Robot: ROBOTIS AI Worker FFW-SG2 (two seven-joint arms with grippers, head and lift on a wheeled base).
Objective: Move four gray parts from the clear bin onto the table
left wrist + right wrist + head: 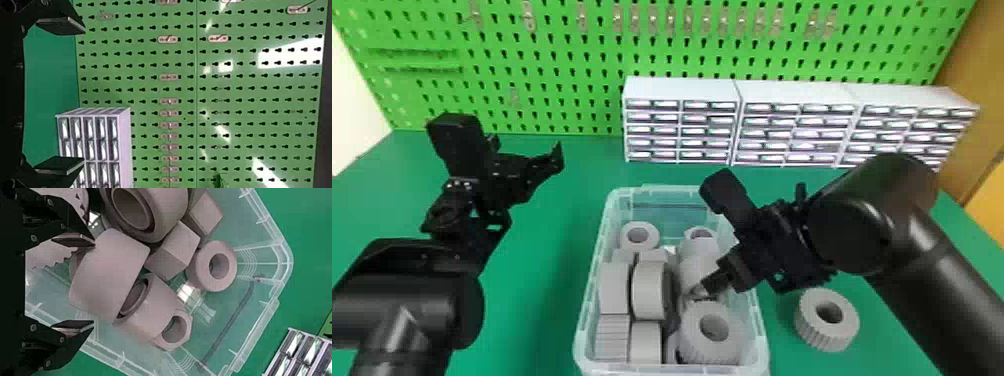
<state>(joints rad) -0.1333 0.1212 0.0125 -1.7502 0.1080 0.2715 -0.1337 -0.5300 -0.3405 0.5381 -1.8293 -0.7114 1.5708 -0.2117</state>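
Right tool (701, 291) at lengthwise gray part (107, 274)

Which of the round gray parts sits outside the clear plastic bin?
The ridged gray ring on the green table, right of the bin, hole facing up; the other round gray parts lie inside the bin.

The clear bin (592, 285) is cut off at the head view's lower edge, its right wall partly hidden behind the right claw (701, 291), contents of the drawers (654, 117) indistinct.
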